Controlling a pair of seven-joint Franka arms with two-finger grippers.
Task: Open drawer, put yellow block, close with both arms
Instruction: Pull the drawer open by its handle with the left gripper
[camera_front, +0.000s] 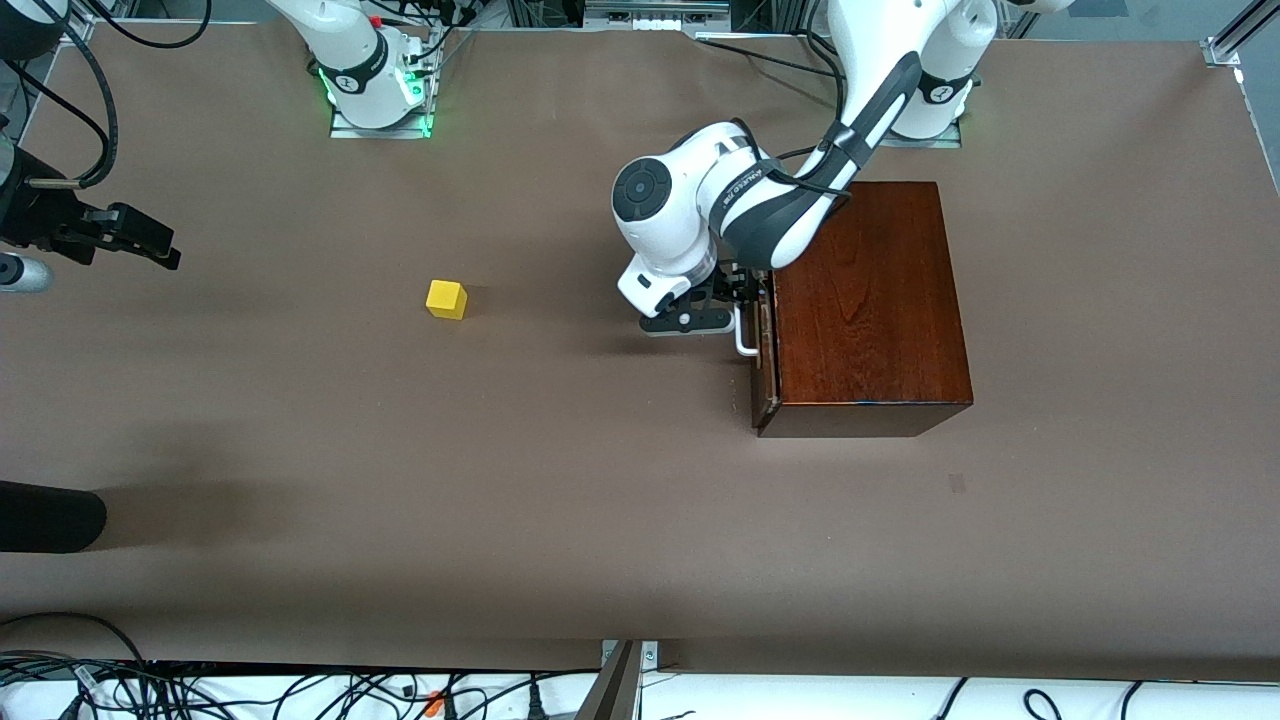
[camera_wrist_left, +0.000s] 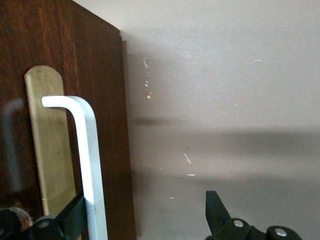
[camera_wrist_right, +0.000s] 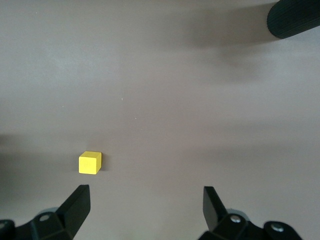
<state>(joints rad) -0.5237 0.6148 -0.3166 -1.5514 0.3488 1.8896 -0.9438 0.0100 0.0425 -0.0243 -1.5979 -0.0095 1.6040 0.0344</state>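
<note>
The dark wooden box stands toward the left arm's end of the table. Its drawer looks shut, front flush with the box. My left gripper is open at the white handle. In the left wrist view the handle stands between the left gripper's fingers, close against one finger. The yellow block sits on the bare table mid-way along. My right gripper hangs open and empty over the right arm's end of the table. Its wrist view shows the block ahead of the right gripper, outside the fingers.
A brass plate backs the handle on the drawer front. A black rounded object pokes in at the right arm's end, nearer the front camera, also in the right wrist view. Cables run along the near edge.
</note>
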